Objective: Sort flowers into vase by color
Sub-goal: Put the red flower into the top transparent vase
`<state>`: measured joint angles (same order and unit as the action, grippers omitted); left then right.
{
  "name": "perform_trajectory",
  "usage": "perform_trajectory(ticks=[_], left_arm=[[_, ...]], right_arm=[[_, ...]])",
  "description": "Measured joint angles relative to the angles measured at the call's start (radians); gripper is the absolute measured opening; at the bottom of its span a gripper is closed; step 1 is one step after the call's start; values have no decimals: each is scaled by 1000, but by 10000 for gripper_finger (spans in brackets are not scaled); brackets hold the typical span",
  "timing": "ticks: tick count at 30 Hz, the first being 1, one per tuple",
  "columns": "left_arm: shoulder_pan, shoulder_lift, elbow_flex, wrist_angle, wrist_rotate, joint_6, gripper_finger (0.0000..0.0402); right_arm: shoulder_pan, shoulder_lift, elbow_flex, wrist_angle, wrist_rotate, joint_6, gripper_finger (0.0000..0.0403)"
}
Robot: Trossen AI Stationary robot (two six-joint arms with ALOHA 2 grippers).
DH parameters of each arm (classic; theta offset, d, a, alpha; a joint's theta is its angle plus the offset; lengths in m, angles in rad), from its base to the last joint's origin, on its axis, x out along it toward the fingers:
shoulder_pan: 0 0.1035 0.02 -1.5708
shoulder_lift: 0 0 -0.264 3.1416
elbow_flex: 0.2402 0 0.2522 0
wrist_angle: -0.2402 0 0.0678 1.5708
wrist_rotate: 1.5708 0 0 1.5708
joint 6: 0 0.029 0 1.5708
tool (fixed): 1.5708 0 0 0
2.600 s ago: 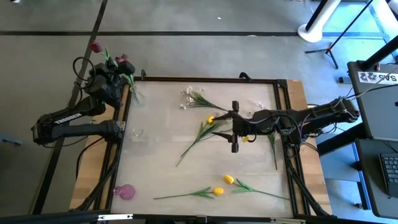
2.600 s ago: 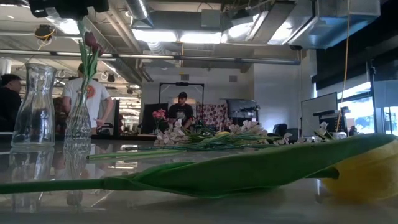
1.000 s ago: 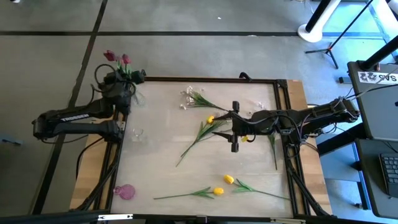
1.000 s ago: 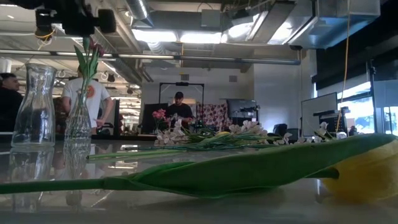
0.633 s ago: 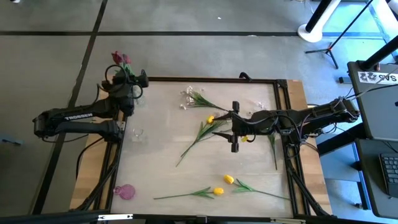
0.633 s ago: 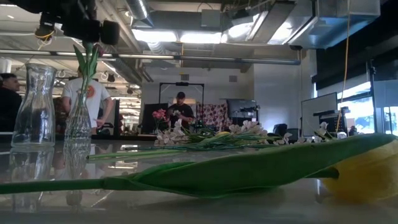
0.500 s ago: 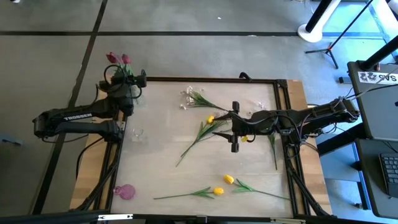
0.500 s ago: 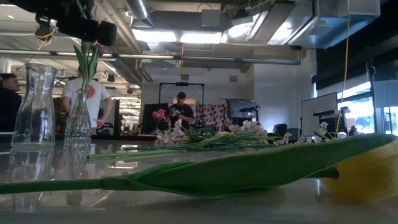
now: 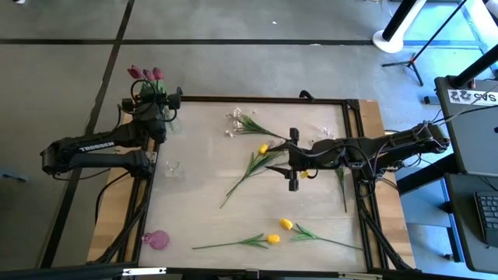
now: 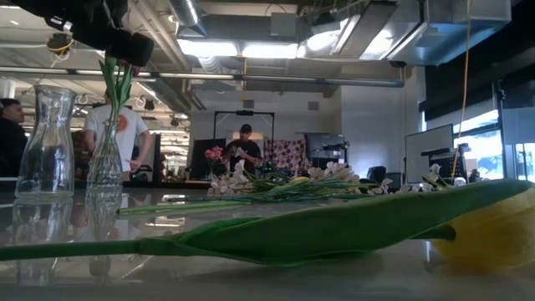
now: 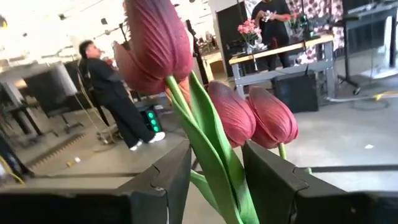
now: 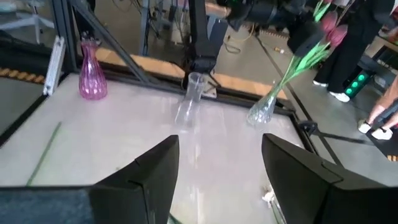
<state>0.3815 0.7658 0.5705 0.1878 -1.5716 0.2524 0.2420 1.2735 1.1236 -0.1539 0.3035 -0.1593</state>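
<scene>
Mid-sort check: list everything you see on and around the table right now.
dark red artificial tulips: at least three, in the narrow clear glass vase, far-left corner
clear glass carafe: one, left edge
pink glass vase: one, near-left corner
yellow artificial tulips: four, lying mid-table and near edge
white blossom sprays: two, lying far side
people: several, room behind
left pincer: open, around the red tulips' stalks
right pincer: open, above mid-table

pink vase (image 12: pixel 91 79), clear carafe (image 12: pixel 189 99), clear vase (image 12: pixel 264 109) holding red tulips (image 12: pixel 329 31), right gripper (image 12: pixel 219 173) fingers apart
</scene>
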Motion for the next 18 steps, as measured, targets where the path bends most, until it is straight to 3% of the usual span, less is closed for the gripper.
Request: perform_trajectory(ticks=[6,13,18], left_arm=[[-28,0,0,-63,85,-230,148],[-26,0,1,-256,185,-524,148],[-31,0,1,-317,279,-614,148]], right_arm=[[0,31,0,-10,10,1,227],[0,34,0,-15,11,13,227],[0,34,0,-29,12,21,227]])
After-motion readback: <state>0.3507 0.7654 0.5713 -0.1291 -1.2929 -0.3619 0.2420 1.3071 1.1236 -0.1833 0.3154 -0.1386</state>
